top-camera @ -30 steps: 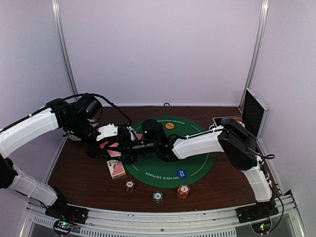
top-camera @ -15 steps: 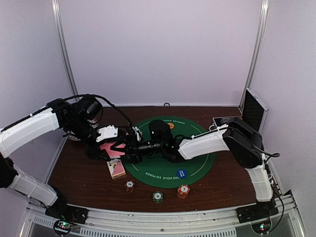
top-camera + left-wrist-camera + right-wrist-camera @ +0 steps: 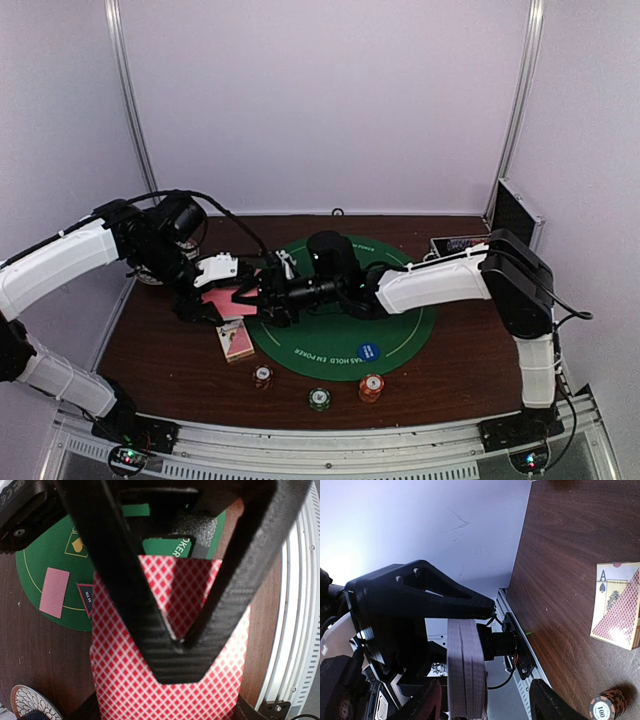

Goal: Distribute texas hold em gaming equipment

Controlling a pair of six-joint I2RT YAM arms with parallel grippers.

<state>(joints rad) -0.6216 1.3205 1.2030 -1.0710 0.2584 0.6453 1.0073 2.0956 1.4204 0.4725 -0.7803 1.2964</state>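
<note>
Left wrist: card deck (image 3: 125, 680) in left gripper (image 3: 176, 641)

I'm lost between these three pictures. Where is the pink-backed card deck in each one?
Top external: the card deck is left of centre, at the left edge of the green mat.
Left wrist: it fills the lower middle, red diamond backs toward the camera.
Right wrist: edge-on, lower centre-left.
Shared landmark: the left gripper, shut on the deck in every view.
</note>
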